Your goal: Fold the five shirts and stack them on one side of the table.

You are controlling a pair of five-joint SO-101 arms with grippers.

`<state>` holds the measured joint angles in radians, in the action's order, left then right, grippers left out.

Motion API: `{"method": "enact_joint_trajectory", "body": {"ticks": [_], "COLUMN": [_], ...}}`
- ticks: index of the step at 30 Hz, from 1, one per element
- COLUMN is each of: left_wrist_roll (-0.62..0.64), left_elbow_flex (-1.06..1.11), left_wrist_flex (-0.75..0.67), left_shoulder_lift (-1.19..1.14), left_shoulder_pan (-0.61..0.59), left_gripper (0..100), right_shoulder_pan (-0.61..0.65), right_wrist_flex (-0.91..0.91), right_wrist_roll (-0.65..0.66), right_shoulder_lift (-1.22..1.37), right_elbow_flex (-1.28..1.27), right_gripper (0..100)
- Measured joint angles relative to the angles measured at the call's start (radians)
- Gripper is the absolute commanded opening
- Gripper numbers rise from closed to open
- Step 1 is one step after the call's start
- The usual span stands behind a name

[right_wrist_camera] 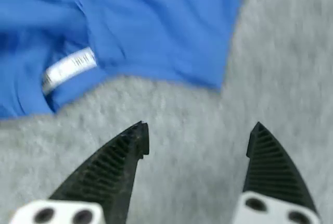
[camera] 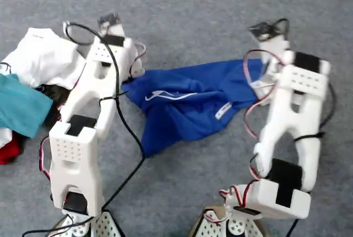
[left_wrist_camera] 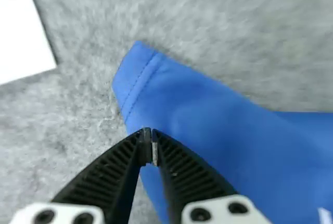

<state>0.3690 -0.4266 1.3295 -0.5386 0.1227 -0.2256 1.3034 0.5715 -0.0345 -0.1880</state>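
Note:
A blue shirt [camera: 187,104] lies crumpled in the middle of the grey table [camera: 193,22], a white label [camera: 223,110] showing on it. My left gripper [camera: 134,70] sits at the shirt's left corner. In the left wrist view the gripper [left_wrist_camera: 147,143] is shut, its tips pinching the edge of the blue shirt [left_wrist_camera: 218,125]. At the shirt's right end, my right gripper [camera: 260,80] hangs over the table. The right wrist view shows that gripper [right_wrist_camera: 197,135] open over bare grey cloth, just short of the blue shirt's hem [right_wrist_camera: 145,26] and the label [right_wrist_camera: 70,67].
A pile of other shirts lies at the left edge: a white one [camera: 41,55], a teal one [camera: 19,107], a red one [camera: 8,149] and something dark [camera: 52,91]. The white shirt [left_wrist_camera: 21,31] lies close to my left gripper. Black cable [camera: 124,121] trails across the table.

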Motion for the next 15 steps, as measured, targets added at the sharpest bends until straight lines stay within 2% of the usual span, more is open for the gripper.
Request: {"method": "enact_joint_trajectory", "body": {"ticks": [3, 10, 15], "left_wrist_roll": [-0.044, -0.130, -0.224], "left_elbow_flex": [-0.169, -0.597, -0.595], "left_wrist_flex": [0.120, 0.393, 0.417], "left_shoulder_lift": [0.000, 0.000, 0.003], "left_shoulder_pan": [0.000, 0.006, 0.009], "left_gripper": [2, 2, 3], "right_shoulder_pan": [0.060, 0.143, 0.149], "right_wrist_flex": [-0.114, -0.272, -0.249], "right_wrist_roll": [0.000, 0.000, 0.000], "right_shoulder_lift": [0.000, 0.014, 0.060], "right_elbow_flex": [-0.044, -0.124, -0.124], "right_gripper": [26.8, 3.8, 3.7]}}
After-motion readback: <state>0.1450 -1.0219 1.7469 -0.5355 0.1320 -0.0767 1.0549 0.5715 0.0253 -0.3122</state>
